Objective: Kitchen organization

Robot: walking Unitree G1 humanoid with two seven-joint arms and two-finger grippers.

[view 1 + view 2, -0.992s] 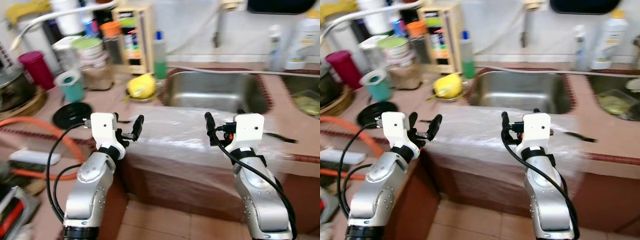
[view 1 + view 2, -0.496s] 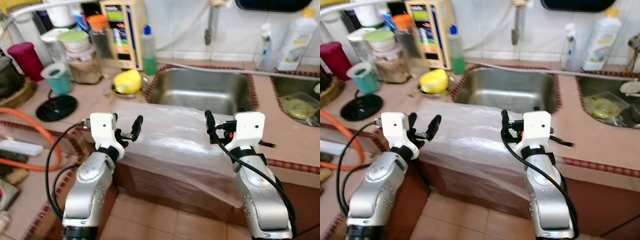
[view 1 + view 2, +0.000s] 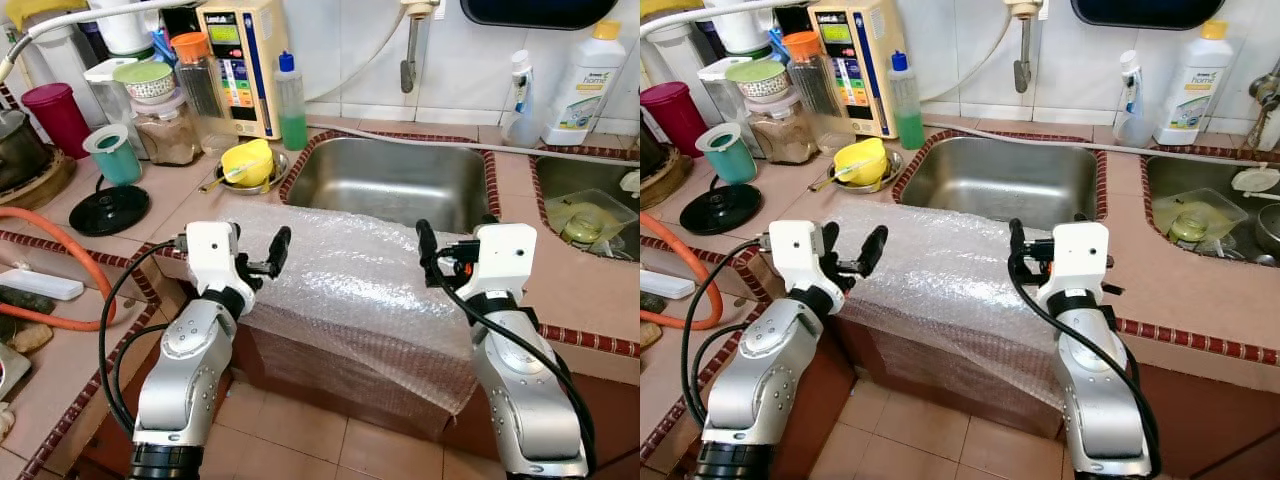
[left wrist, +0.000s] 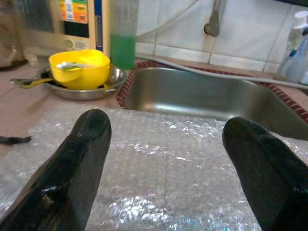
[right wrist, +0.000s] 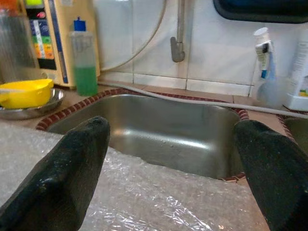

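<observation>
Bubble wrap (image 3: 350, 290) drapes over the counter (image 3: 590, 290) edge before the steel sink (image 3: 400, 180). Left end effector (image 4: 166, 144) and right end effector (image 5: 171, 144) hover above it, fingers apart. Label writing is too small to read.

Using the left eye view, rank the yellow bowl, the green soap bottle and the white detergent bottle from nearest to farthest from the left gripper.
Measured from the left gripper:
1. Yellow bowl, just beyond the gripper, on the counter left of the sink.
2. Green soap bottle, further back by the wall.
3. White detergent bottle, far across on the right, past the sink.
</observation>
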